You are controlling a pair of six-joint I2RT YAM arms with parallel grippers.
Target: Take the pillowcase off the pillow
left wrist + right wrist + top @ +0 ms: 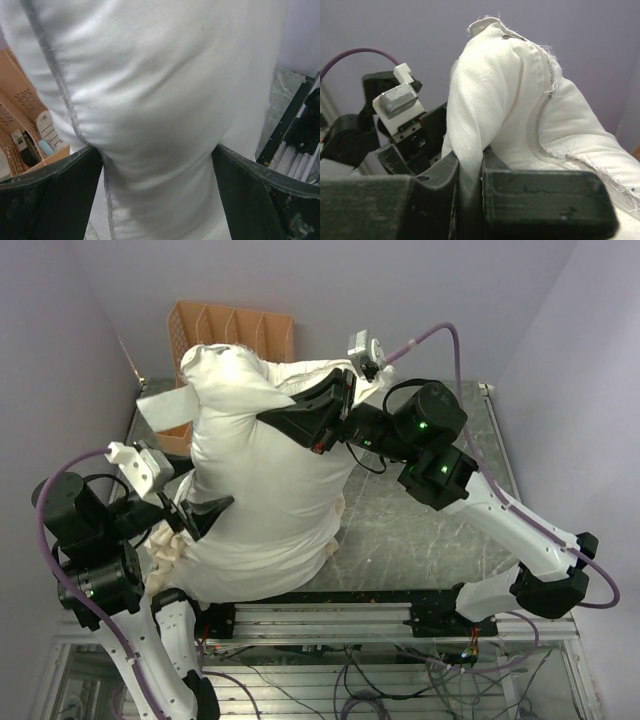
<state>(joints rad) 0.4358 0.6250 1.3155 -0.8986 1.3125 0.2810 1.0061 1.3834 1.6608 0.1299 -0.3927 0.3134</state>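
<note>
The pillowcase (280, 500) stands as a tall cream bundle at the table's left, lining outward, with its ruffled frill (165, 550) bunched at the lower left. My right gripper (295, 425) is shut on a raised fold of this cream cloth (470, 100) near the bundle's top; frayed seams show beside it. My left gripper (200, 515) is at the bundle's lower left. In the left wrist view its fingers (240, 195) stand wide apart, pressing into a plump white stuffed bulge, the pillow (160, 75). The grey plush face is hidden.
An orange slotted organizer (235, 325) stands at the back left behind the bundle and shows in the left wrist view (20, 115). The grey table (420, 510) stretches to the right. A metal rail (330, 615) runs along the near edge.
</note>
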